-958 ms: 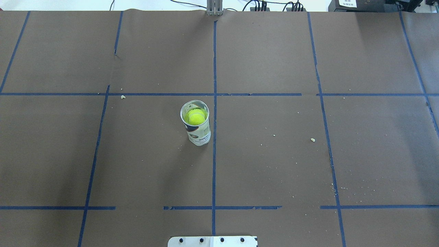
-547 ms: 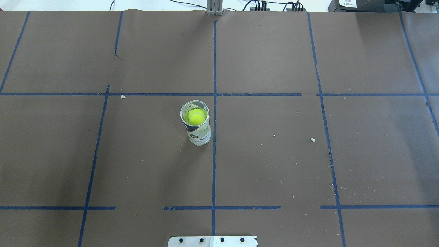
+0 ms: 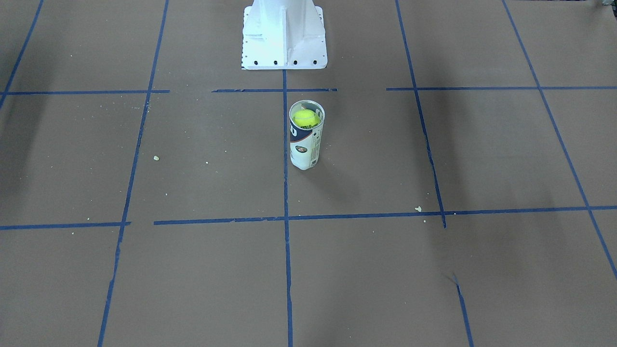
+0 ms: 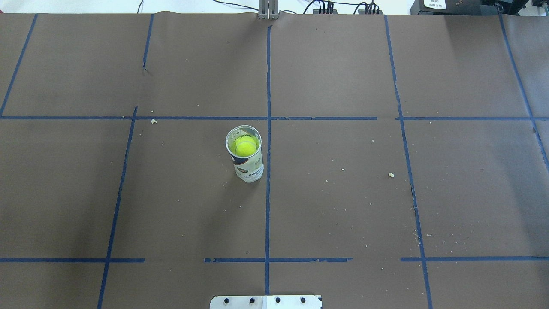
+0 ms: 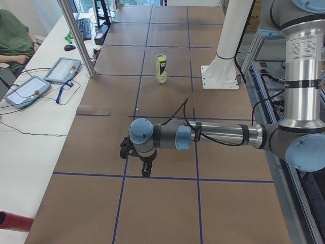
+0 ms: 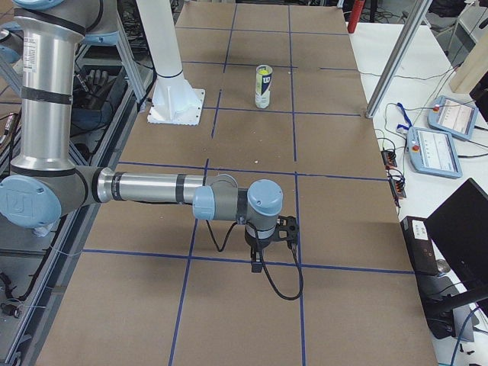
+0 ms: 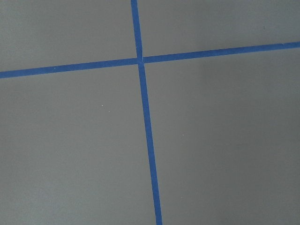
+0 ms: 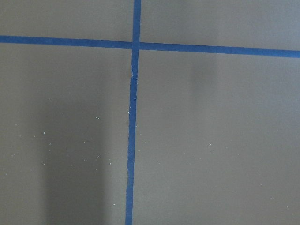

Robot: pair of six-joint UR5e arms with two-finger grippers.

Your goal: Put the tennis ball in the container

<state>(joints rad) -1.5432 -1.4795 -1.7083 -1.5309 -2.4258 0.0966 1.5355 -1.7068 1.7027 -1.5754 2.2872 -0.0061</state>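
Observation:
The container (image 4: 248, 166), a clear can with a white and dark-blue label, stands upright just left of the table's centre line. It also shows in the front view (image 3: 304, 147) and both side views (image 5: 161, 70) (image 6: 263, 89). The tennis ball (image 4: 244, 148) sits inside it near the open top, bright yellow-green (image 3: 305, 118). My left gripper (image 5: 146, 172) hangs low over the table far from the can, fingers pointing down; I cannot tell its state. My right gripper (image 6: 258, 263) hangs likewise at the other end, state unclear. Both wrist views show only brown paper and blue tape.
The white robot pedestal (image 3: 283, 33) stands on the near side of the can. Blue tape lines grid the brown table cover (image 4: 343, 206), with small crumbs scattered on it. Two tablets (image 5: 63, 68), a metal post (image 5: 76, 35) and a seated person (image 5: 12, 40) are along the far side.

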